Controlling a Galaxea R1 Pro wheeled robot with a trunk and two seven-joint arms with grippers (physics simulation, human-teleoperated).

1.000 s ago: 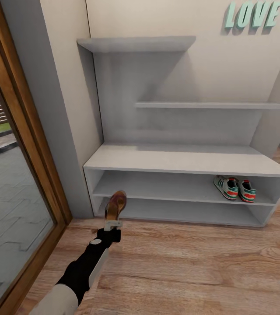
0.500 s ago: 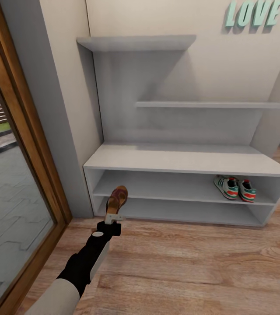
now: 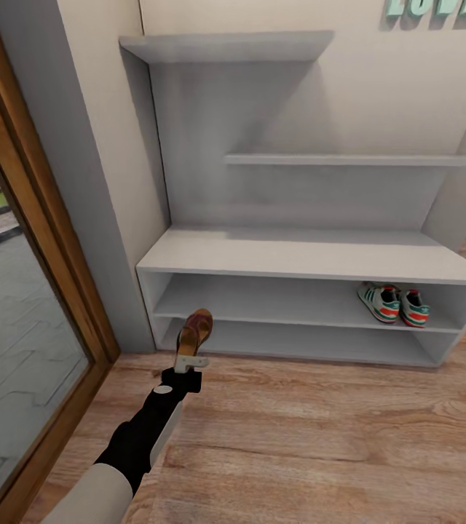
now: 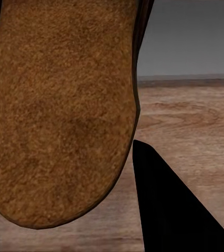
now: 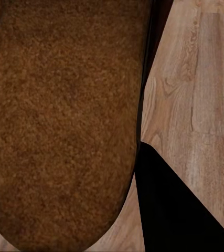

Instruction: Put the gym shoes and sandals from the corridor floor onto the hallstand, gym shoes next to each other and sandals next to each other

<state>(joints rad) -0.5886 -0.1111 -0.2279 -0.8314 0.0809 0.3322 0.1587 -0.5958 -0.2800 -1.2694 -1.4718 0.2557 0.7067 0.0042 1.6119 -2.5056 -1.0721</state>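
Observation:
My left gripper is shut on a dark brown sandal, held upright above the corridor floor just before the left end of the hallstand. The left wrist view has that sandal's tan insole close up beside a black finger. In the right wrist view a second sandal sits just as close against a black finger, with floor behind. The two gym shoes stand side by side at the right end of the rack's upper open shelf.
A wood-framed glass door runs along the left, with a grey wall post between it and the rack. Stepped floating shelves and mint letters hang above the bench. Both open shelf rows are bare at their left.
The left gripper carried the sandal slightly forward toward the rack, then held still. The whole picture shifted since, so the camera moved; the gym shoes stayed in place.

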